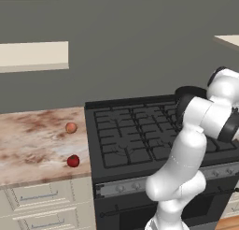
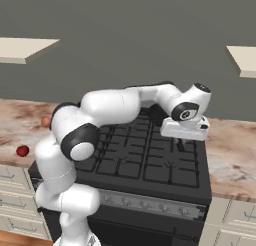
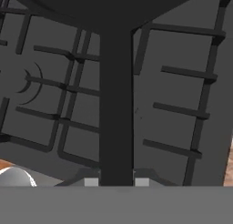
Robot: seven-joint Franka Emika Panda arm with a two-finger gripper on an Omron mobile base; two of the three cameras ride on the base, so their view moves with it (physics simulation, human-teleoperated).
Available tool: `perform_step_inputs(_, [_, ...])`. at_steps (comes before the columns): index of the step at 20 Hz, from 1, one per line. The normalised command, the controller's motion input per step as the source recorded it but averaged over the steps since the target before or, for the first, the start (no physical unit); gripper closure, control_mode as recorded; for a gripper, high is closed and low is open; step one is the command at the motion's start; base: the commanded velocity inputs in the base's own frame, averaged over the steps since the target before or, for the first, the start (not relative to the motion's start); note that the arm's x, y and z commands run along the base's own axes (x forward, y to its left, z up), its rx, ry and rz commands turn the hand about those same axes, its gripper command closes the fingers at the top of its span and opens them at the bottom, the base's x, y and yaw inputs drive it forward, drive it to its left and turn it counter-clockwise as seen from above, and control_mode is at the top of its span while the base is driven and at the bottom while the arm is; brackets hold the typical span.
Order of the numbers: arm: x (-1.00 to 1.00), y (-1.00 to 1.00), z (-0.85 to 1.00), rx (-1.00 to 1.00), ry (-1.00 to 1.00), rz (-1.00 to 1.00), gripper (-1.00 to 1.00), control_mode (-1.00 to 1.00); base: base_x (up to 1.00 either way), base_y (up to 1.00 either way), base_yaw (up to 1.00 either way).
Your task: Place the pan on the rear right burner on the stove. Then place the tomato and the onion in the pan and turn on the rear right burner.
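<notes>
Clenched on the pan's handle (image 3: 116, 104), the claw (image 3: 116, 182) holds the pan (image 3: 113, 7) over the stove (image 3: 182, 95).

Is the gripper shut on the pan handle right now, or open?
Shut on it. In the hand view the gripper has its tips tight against both sides of the pan handle, above the stove grates.

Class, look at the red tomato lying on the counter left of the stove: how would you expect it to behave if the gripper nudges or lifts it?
The tomato is a small round ball on the flat counter, so a nudge would probably send it rolling. Its glossy skin suggests that it may slip between narrow fingers. It sits near the counter's front edge, so it might roll off.
</notes>
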Motion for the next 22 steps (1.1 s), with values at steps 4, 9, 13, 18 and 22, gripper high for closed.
perform_step_inputs(4, [0.04,-0.01,0.00,0.00,0.00,0.00,1.00,-1.00,0.00,0.00,0.00])
perform_step_inputs(9, [0.26,0.00,0.00,0.00,0.00,0.00,1.00,-1.00,0.00,0.00,0.00])
perform_step_inputs(13, [0.35,0.00,0.00,0.00,0.00,0.00,1.00,-1.00,0.00,0.00,0.00])
perform_step_inputs(18, [0.39,0.00,-0.18,0.00,-0.01,0.00,1.00,-1.00,0.00,0.00,0.00])
perform_step_inputs(22, [0.22,0.00,-0.19,0.00,-0.01,0.00,1.00,-1.00,0.00,0.00,0.00])
